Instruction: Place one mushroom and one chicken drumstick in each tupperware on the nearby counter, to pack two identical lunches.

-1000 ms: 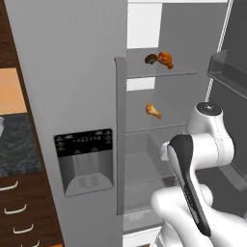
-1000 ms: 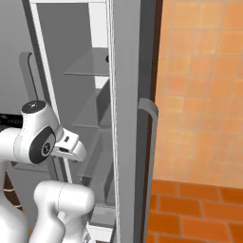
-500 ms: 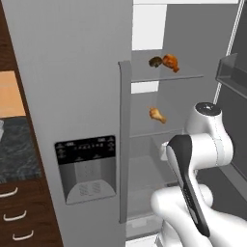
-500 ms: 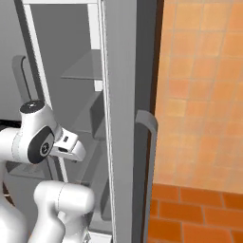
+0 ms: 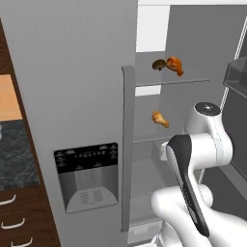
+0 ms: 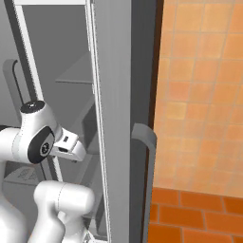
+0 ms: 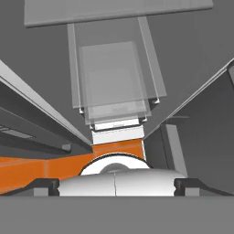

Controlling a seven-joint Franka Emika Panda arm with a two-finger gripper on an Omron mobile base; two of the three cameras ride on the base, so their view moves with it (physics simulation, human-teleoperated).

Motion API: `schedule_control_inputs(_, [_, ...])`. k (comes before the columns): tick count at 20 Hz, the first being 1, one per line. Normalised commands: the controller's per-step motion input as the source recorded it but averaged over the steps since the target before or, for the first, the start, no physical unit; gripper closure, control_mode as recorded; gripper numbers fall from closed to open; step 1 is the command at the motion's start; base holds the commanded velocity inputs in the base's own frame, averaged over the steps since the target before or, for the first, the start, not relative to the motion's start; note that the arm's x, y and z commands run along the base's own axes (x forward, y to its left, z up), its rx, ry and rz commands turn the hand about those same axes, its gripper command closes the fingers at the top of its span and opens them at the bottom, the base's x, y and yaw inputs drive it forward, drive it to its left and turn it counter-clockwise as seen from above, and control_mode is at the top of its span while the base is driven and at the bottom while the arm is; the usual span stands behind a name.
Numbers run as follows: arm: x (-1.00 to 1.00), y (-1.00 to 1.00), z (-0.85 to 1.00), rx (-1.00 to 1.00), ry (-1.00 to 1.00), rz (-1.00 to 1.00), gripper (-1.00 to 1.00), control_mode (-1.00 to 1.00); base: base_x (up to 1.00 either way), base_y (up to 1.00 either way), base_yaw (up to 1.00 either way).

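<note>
Inside the open fridge, a brown mushroom (image 5: 157,64) and an orange-brown chicken drumstick (image 5: 174,65) lie side by side on the upper shelf. A second chicken drumstick (image 5: 160,118) rests on the shelf below. My gripper (image 7: 116,185) is open, its dark fingertips (image 7: 45,185) standing wide apart with nothing between them. It hangs in front of the fridge's lower part, below both drumsticks and apart from them. A strip of the dark speckled counter (image 5: 14,149) shows at the far left. The tupperware is out of view.
The closed fridge door with its ice dispenser (image 5: 87,178) stands left of the opening, with a grey handle (image 5: 127,144) along its edge. The swung-open door (image 6: 114,118) and orange tiled wall (image 6: 199,95) lie to the right. Dark wood drawers (image 5: 14,222) sit under the counter.
The whole picture has shifted a little, so the camera has moved with the base. The arm holds the same pose and the gripper stays open.
</note>
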Motion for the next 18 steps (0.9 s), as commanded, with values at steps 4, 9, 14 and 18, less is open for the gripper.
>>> schedule_control_inputs(4, [0.00,0.00,0.00,0.00,0.00,0.00,-1.00,1.00,0.00,0.00,0.00])
schedule_control_inputs(9, [0.07,0.00,0.04,-0.01,-0.07,0.00,-1.00,-1.00,0.01,0.00,0.01])
schedule_control_inputs(14, [0.45,0.00,0.20,-0.09,-0.26,0.03,-1.00,-1.00,0.00,0.00,0.00])
schedule_control_inputs(18, [0.44,-0.19,0.00,-0.01,-0.11,0.09,-1.00,-1.00,0.00,0.00,0.00])
